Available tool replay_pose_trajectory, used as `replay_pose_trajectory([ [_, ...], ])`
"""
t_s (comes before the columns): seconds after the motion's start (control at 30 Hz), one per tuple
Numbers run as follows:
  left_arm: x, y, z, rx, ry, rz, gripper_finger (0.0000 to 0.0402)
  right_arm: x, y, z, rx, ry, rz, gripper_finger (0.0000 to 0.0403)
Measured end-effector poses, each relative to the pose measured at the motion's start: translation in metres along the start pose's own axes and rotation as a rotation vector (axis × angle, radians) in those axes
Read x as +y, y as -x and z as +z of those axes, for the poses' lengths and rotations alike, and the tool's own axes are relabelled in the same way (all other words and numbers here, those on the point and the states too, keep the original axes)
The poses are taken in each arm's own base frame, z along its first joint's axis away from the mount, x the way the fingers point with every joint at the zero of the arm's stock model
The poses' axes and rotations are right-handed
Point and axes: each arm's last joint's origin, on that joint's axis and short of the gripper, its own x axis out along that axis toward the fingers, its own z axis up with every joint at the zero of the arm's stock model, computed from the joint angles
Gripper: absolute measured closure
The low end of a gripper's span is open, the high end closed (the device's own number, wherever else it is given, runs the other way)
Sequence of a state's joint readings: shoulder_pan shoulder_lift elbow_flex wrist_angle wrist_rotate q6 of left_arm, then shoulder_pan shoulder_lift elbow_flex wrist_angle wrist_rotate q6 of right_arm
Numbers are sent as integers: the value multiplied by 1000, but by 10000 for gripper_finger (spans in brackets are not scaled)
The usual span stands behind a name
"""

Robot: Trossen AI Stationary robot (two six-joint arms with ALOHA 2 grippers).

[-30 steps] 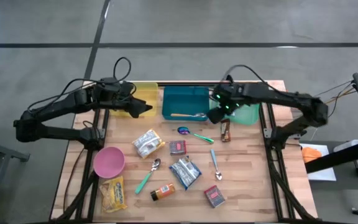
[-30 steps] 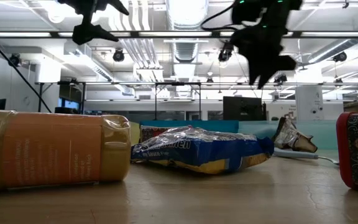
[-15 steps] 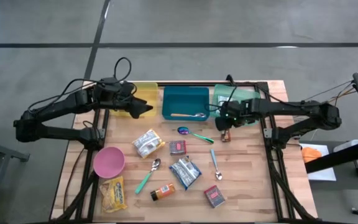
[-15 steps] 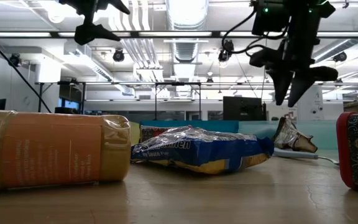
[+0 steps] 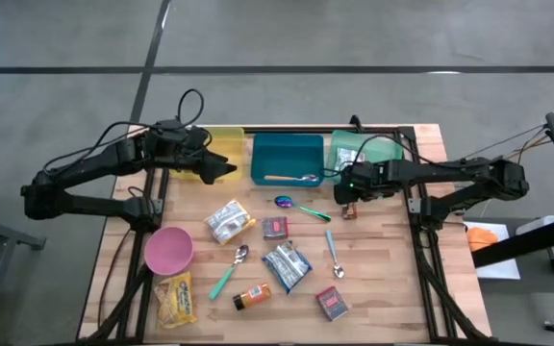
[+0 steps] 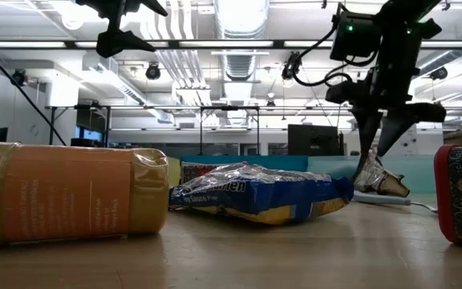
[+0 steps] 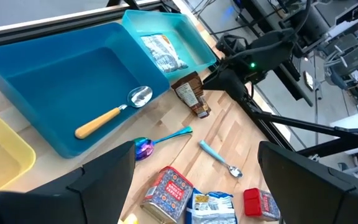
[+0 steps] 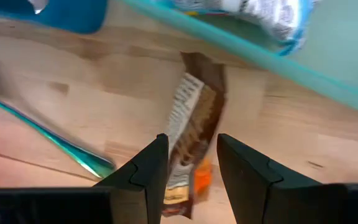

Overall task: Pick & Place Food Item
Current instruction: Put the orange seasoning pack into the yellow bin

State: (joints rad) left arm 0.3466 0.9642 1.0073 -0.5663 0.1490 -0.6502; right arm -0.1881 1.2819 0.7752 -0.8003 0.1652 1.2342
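Where fingers straddle, brown bar (image 8: 191,140) (orange-ended)

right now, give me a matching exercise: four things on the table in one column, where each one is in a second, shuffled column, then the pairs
Things:
1. wooden-handled spoon
2. brown snack bar
3. pink bowl
4. silver-wrapped packet

Places:
A. inside the green bin
B. on the bare wood, straddled by the right gripper with its fingers apart
C. inside the blue bin
D. near the table's left edge, beside the yellow snack bag

Pairs: 1-C, 2-B, 3-D, 4-A
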Motion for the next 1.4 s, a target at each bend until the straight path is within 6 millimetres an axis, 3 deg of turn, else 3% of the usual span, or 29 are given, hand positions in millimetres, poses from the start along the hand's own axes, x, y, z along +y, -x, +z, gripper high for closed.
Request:
replay_pose_trajectory([
  [0.73, 0, 0, -1, 8, 5, 2, 58, 14, -39, -21, 51, 88, -137, 269],
  [0.83, 0, 0, -1, 8, 5, 2, 58, 16, -38, -23, 49, 103, -120, 296],
  [1.0, 0, 0, -1, 8, 4, 2, 58, 18, -33, -24, 34, 145, -85, 379],
  [1.27, 0, 0, -2, 32, -19, -20, 58, 24, -24, -28, 36, 307, 21, 381],
  [1.4, -3, 0, -3, 92, -90, -115, 58, 38, -8, -32, 45, 506, 216, 381],
])
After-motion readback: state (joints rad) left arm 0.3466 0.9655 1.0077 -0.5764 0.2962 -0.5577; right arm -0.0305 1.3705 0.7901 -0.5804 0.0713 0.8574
